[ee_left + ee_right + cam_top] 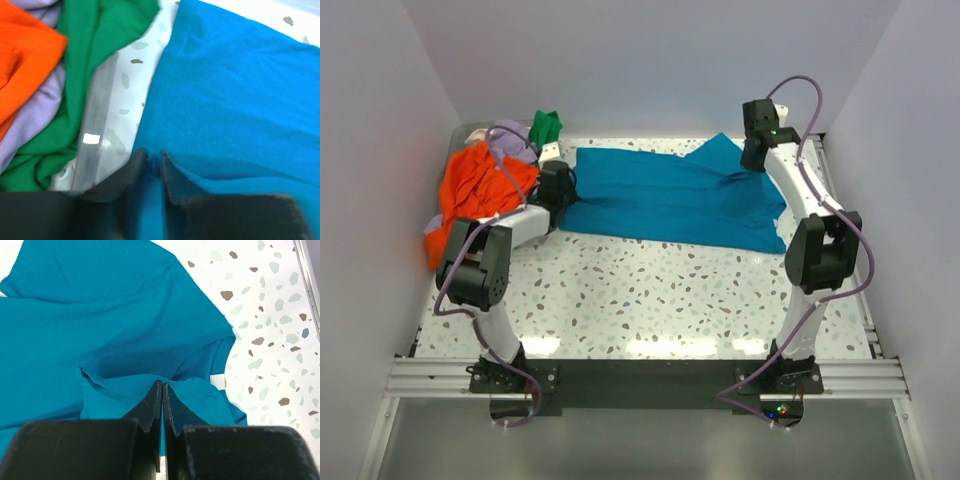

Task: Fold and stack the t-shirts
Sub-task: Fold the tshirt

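The large teal t-shirt (670,195) lies spread across the back of the table. My left gripper (563,195) is at its left edge; in the left wrist view the left gripper (154,162) has its jaws slightly apart, open, with a bunch of the teal t-shirt (235,100) between them. My right gripper (755,160) is at the shirt's right end. In the right wrist view the right gripper (163,385) is shut on a fold of the teal t-shirt (100,315) near the collar. The orange t-shirt (475,190), green t-shirt (545,127) and lavender t-shirt (505,140) are piled at the back left.
The pile sits in and over a clear bin (468,132), whose rim (95,140) runs just left of my left fingers. Orange t-shirt (25,55), green t-shirt (90,50) and lavender t-shirt (35,120) hang over it. White walls close the table on three sides.
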{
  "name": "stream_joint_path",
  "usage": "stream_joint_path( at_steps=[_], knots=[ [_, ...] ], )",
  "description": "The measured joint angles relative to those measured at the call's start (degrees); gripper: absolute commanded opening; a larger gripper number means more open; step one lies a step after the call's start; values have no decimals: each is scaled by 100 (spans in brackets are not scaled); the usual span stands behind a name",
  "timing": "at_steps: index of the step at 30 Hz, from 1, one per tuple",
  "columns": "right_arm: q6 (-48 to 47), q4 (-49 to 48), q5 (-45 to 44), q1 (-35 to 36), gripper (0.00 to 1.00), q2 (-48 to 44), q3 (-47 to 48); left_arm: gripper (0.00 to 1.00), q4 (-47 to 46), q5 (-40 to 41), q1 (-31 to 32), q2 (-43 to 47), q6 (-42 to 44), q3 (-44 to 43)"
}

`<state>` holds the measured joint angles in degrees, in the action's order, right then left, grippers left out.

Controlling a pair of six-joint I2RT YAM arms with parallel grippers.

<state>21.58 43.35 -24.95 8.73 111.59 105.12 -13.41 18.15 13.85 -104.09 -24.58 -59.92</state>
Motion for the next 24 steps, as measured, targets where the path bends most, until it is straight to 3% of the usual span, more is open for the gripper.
stream_joint_path(
  at_steps=[1,2,3,5,6,7,10,15,24],
  knots=[
    [-7,7,2,-2,0,59,66,44,0,-31,0,-26,37,-46],
    [-9,22,4,-7,7,125,146,50,4,-87,9,-50,33,-101],
    [-17,39,7,-15,23,199,238,58,2,-120,17,-63,37,-151],
    [-28,70,17,-42,48,358,442,62,-15,-190,13,-72,28,-216],
    [-39,72,26,-57,67,435,527,66,-24,-212,15,-72,31,-243],
    [-63,85,35,-70,71,481,588,66,-31,-243,9,-74,35,-260],
    [-133,129,46,-101,80,597,761,70,-46,-372,9,-74,42,-286],
    [-155,48,136,-114,81,540,686,72,-83,-647,33,-74,157,-286],
    [-127,-660,1167,-118,84,-723,-1615,74,-723,-1687,442,-155,269,-221]
  ],
)
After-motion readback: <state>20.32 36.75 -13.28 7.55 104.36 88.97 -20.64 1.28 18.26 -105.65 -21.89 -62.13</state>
